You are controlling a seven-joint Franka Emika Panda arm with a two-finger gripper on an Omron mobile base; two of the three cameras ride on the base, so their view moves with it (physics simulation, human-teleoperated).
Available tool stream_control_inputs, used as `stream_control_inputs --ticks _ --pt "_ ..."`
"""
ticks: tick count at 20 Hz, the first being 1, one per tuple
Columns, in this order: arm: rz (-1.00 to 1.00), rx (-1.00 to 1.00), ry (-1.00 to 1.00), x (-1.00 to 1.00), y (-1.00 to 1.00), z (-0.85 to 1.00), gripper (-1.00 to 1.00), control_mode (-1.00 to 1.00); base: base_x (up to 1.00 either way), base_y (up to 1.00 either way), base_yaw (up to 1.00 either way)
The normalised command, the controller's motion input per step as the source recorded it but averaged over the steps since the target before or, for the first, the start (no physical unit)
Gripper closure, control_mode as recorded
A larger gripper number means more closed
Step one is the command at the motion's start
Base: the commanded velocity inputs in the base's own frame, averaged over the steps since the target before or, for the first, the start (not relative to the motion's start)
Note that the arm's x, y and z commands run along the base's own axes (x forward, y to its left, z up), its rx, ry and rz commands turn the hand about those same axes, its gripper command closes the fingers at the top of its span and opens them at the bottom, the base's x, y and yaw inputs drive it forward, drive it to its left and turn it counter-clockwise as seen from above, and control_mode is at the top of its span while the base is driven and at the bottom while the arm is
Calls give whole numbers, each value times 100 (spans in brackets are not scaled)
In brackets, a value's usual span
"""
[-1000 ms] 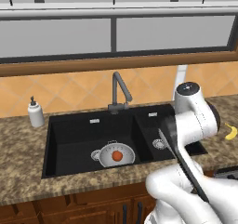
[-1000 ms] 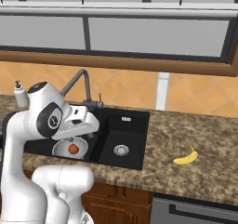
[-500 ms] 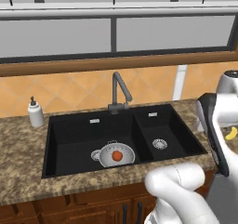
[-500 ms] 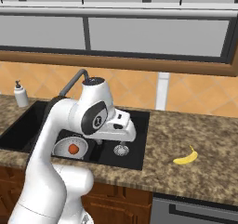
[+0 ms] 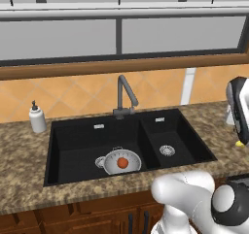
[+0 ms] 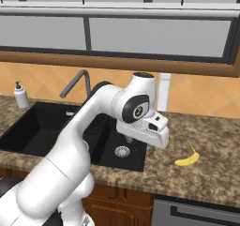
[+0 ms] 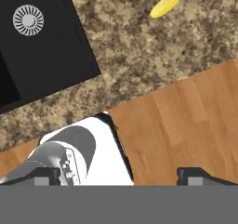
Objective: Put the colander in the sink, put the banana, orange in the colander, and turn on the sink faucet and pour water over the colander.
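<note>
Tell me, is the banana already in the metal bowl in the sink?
No, the banana lies on the speckled counter right of the sink, while the bowl holds just the orange.

The orange (image 5: 123, 163) is sitting inside the silvery colander (image 5: 122, 161) in the sink's (image 5: 78, 145) larger basin. The yellow banana (image 6: 187, 158) is lying on the counter, right of the sink; the faucet (image 5: 124, 96) is standing behind.

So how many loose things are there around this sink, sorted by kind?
Fruit: 2, the orange and the banana
Metal bowls: 1, the colander holding the orange in the larger basin
Bottles: 1, the soap dispenser on the counter
Total: 4
</note>
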Motion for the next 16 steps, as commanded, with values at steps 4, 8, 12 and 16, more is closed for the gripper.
stream_control_inputs --ticks 4,8,12,16 --pt "-35 0 2 33 -76 -15 -100 -100 0 0 0" --pt "-28 1 2 36 -71 -28 -100 -100 0 0 0" --pt "-20 2 0 33 -45 -38 -100 -100 0 0 0" --pt "-21 1 0 34 -26 -47 -100 -100 0 0 0"
